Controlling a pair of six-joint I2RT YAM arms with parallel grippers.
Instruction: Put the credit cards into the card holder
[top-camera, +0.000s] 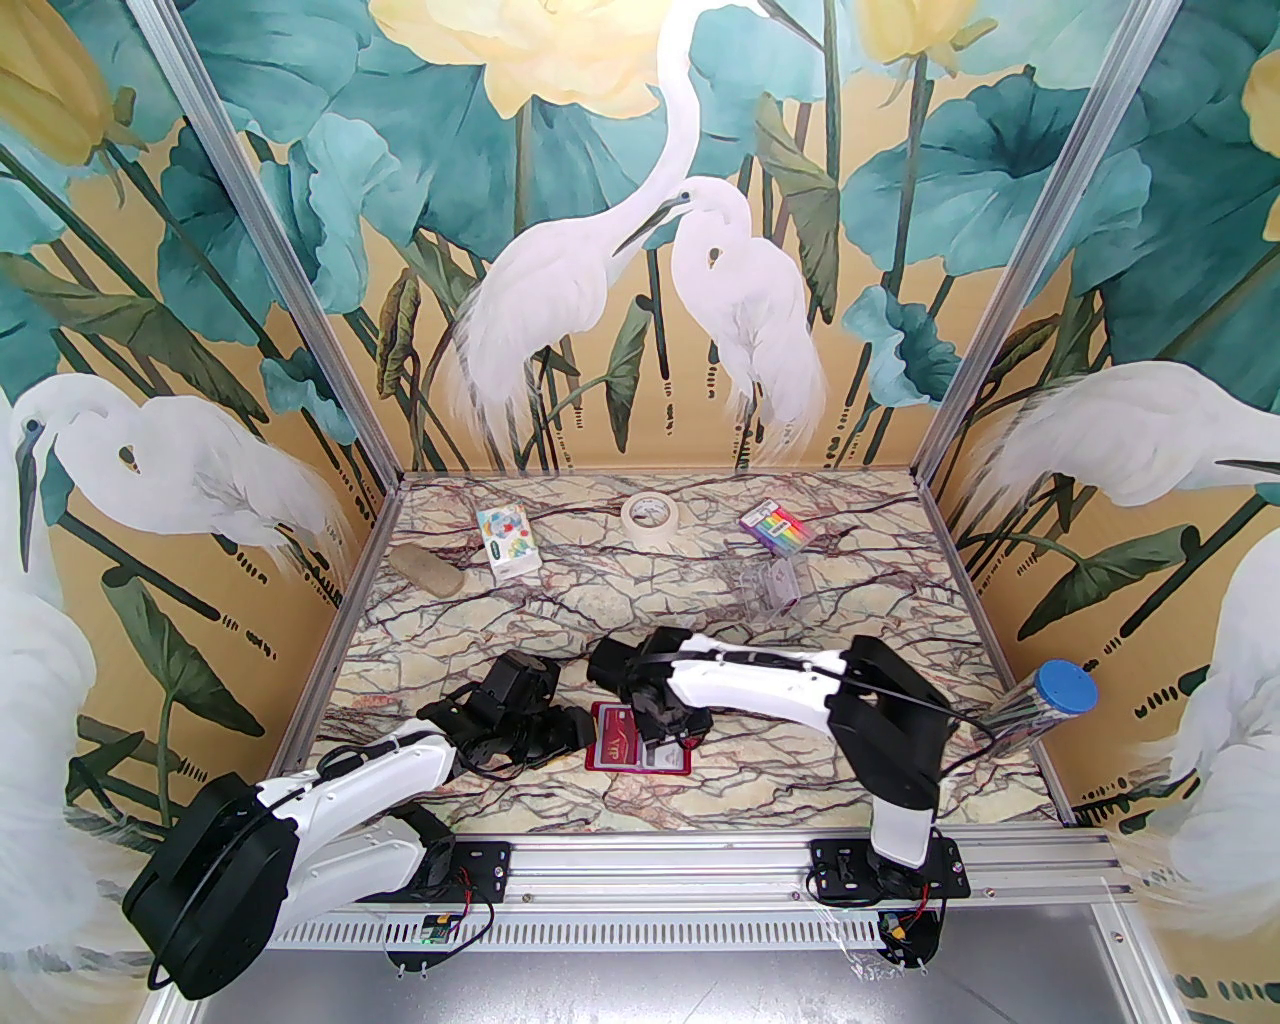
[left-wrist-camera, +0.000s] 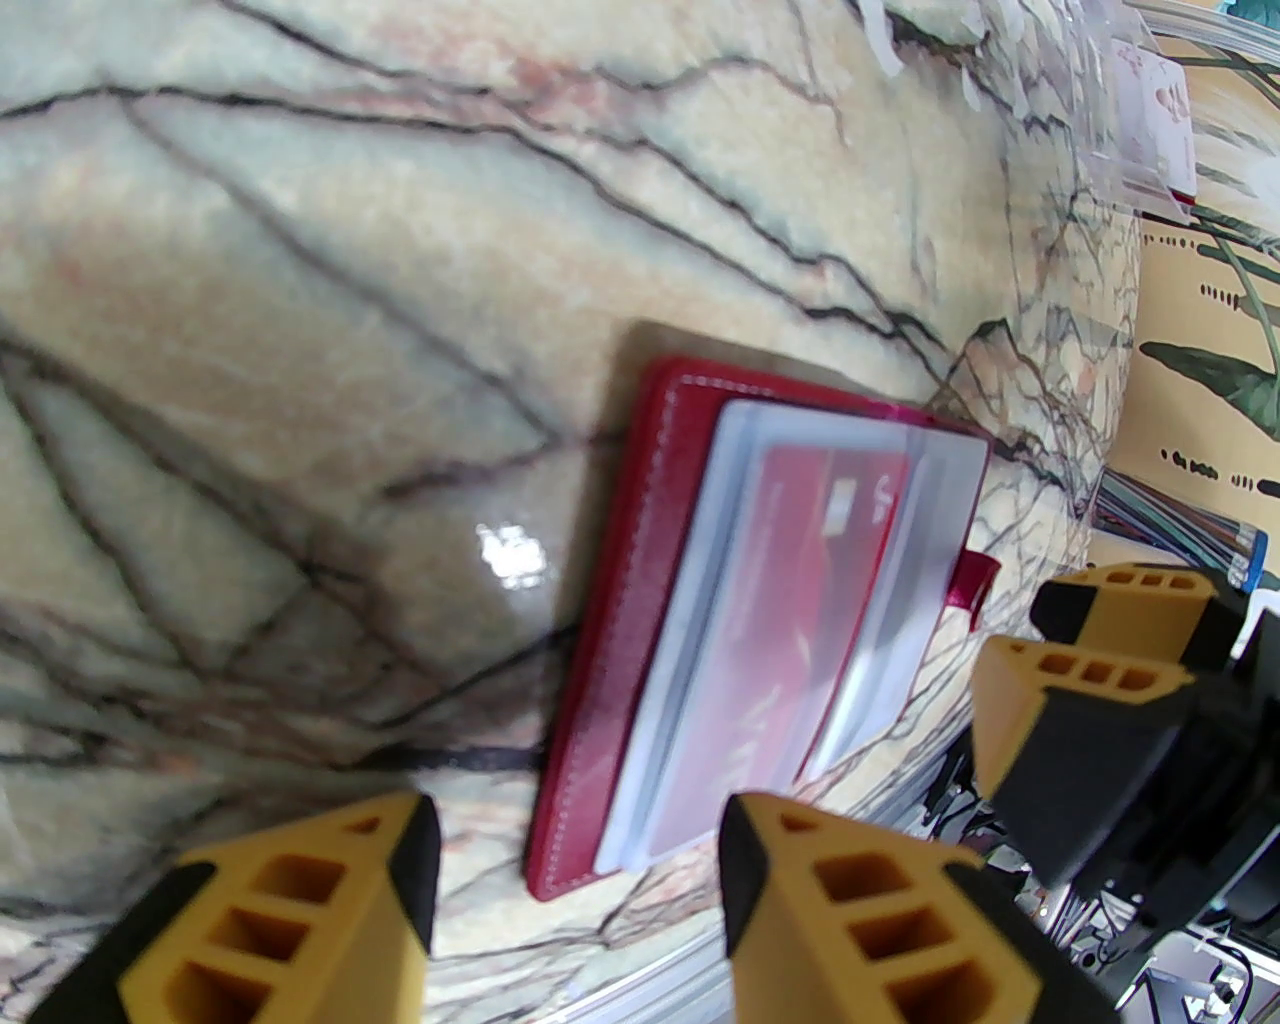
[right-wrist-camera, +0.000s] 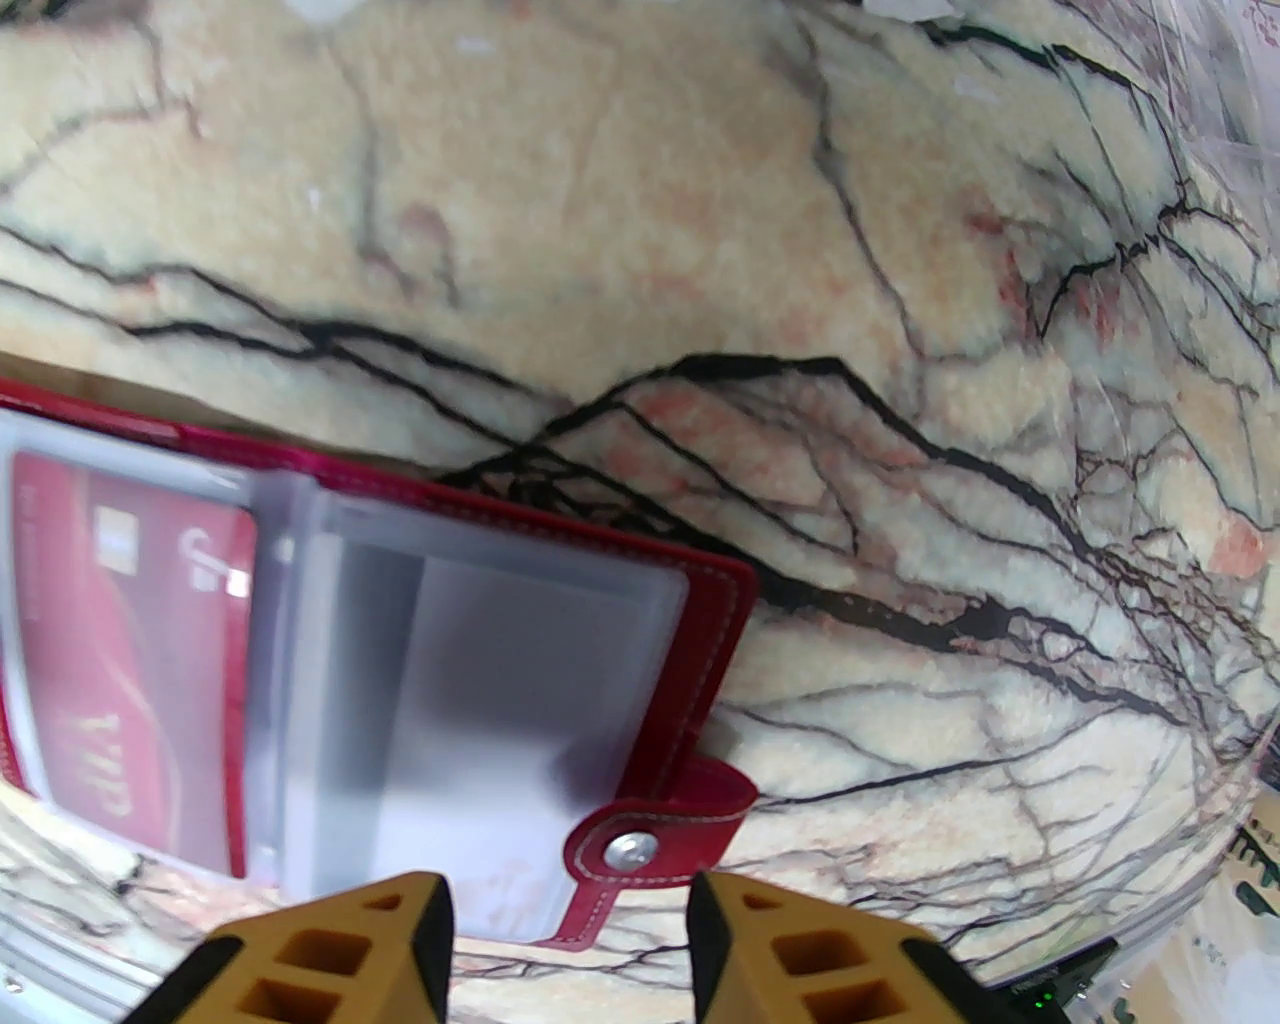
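Note:
The card holder lies open and flat on the marble table near the front edge, dark red with clear sleeves inside. A red credit card with "VIP" lettering sits in its left sleeve. The right sleeve looks empty. The snap tab sticks out at the holder's right edge. My left gripper hovers open just short of the holder's left end. My right gripper is open above the tab side, nothing between its fingers.
A clear plastic box stands behind the arms at centre right. Further back are a tape roll, a rainbow-striped packet, a white patterned box and a beige stone-like lump. A blue-capped tube lies at the right wall.

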